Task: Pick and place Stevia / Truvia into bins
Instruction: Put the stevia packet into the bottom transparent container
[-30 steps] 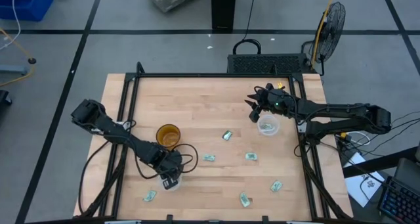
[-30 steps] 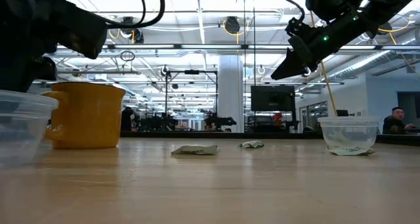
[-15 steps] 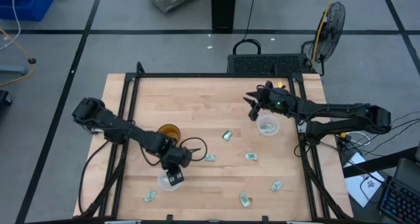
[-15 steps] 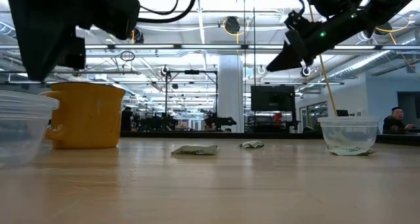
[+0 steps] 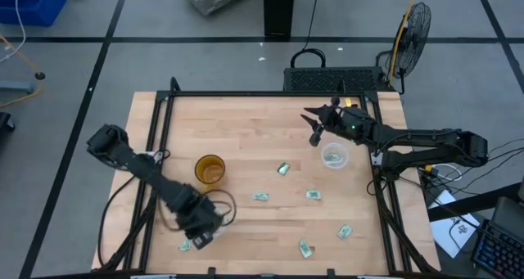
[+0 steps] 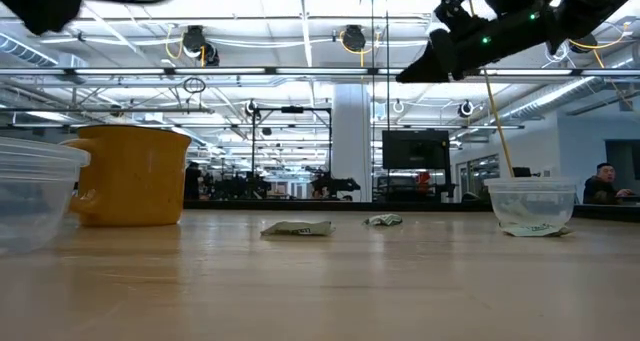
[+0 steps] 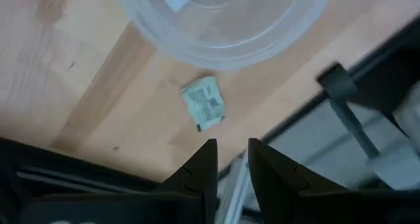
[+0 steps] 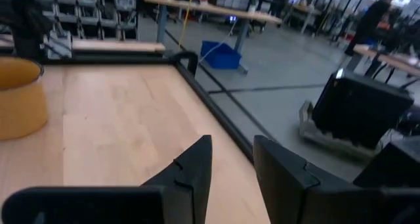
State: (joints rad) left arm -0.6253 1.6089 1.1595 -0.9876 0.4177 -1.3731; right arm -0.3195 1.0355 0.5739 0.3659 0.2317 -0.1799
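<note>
Looking straight down, we see the left gripper (image 5: pixel 199 236) near the table's front edge, fingers (image 7: pixel 200 171) slightly parted and empty. A pale green-and-white paper Stevia packet (image 7: pixel 204 104) lies on the wood just ahead of the fingertips, beside a round clear plastic cup (image 7: pixel 223 20). We find the right gripper (image 5: pixel 315 125) raised, empty, fingers apart, just beside the second clear cup (image 5: pixel 333 156).

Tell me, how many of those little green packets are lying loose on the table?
6 packets: near the left gripper at the front edge, mid-table, front right. The arm may hide others.
</note>
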